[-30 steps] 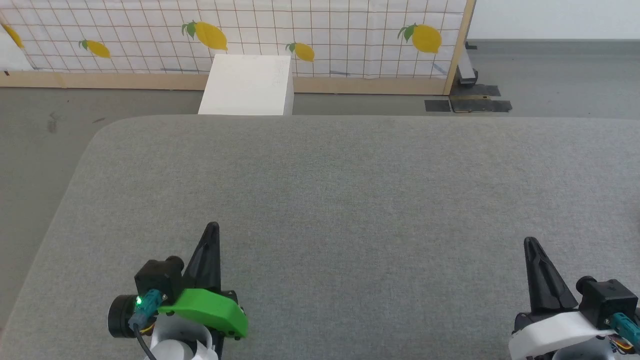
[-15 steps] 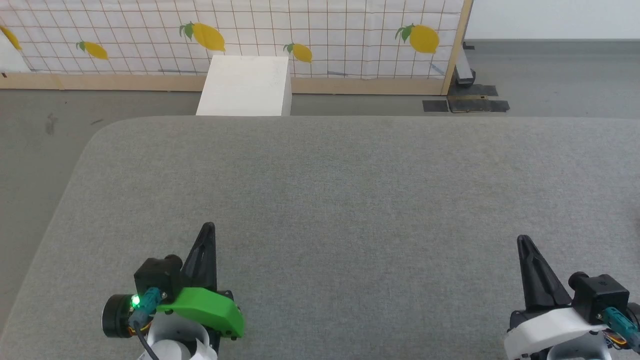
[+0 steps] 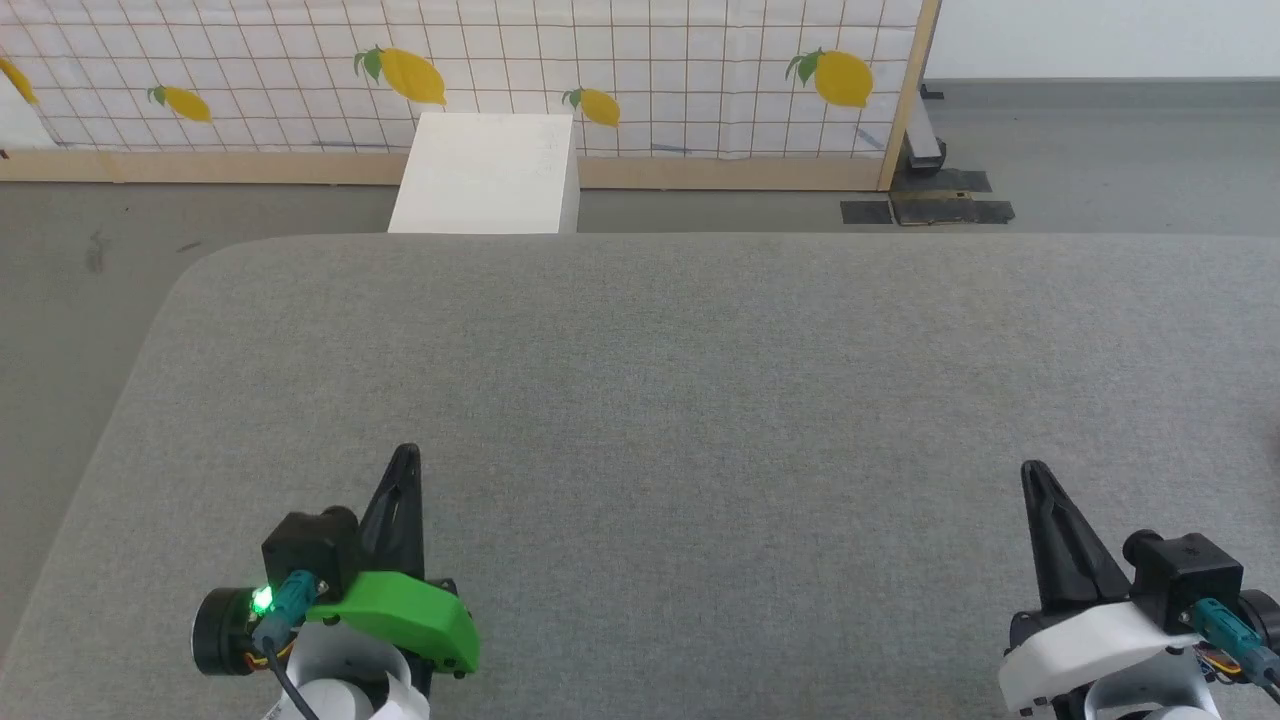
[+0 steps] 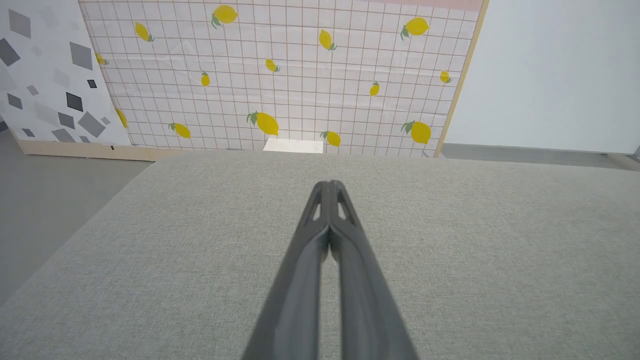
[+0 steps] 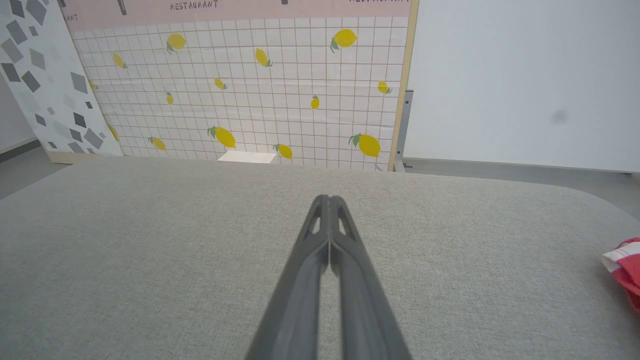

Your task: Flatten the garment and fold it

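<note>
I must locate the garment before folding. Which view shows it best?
The right wrist view: the garment, red and white, lies cut off at the right border. The head and left wrist views offer the grey surface instead.

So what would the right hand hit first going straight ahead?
Nothing nearby, it seems: ahead of the right hand lies grey padded surface, then the lemon-print panel. The garment sits off to its right.

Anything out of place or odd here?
The garment looks bunched near the edge of the grey surface, at the right wrist view's far right, well aside from the shut right gripper. Nothing damaged or spilled.
</note>
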Robot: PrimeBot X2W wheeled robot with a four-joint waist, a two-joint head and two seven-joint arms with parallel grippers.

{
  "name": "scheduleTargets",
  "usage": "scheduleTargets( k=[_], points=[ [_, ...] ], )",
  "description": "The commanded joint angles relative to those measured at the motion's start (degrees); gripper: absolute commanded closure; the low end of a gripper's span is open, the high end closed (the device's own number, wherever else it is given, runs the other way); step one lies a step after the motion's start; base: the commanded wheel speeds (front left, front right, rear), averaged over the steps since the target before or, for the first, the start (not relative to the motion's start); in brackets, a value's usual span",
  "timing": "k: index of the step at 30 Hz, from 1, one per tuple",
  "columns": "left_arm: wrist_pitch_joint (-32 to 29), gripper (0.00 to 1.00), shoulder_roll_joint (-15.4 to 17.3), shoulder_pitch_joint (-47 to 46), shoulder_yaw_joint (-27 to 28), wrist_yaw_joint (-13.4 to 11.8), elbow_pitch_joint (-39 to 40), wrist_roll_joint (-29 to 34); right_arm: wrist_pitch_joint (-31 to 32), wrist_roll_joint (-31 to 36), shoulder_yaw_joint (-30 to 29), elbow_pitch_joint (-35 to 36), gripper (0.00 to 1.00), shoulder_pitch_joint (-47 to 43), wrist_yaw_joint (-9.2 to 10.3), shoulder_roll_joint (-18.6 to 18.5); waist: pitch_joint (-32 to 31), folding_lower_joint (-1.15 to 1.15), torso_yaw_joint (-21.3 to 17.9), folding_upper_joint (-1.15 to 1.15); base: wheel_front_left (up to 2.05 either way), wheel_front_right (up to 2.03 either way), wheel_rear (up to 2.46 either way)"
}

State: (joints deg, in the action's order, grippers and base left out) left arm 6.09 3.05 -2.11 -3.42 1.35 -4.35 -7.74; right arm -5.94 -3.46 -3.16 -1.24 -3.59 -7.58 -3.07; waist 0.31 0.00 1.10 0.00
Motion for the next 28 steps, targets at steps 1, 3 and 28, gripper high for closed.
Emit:
scheduleTargets(
  k=[1,3,28],
  points=[
    [-0.40,1.00,-0.11,0.98,0.32,-0.46,0.49,1.27,0.41,0.66,0.29,0.32,1.00,1.06,0.05,0.11,-0.01,0.00,-0.03,0.00,0.00,0.00,0.00],
    [-0.64,1.00,-0.11,1.02,0.45,-0.49,0.65,1.53,0.64,0.78,0.40,0.35,1.00,1.16,0.05,0.12,-0.02,0.00,-0.07,0.00,0.00,0.00,0.00],
    [-4.11,1.00,-0.15,1.72,2.34,-1.04,3.00,5.48,4.01,2.48,2.16,0.91,1.00,2.71,0.07,0.17,-0.20,0.00,-0.72,0.00,0.00,0.00,0.00]
  ],
)
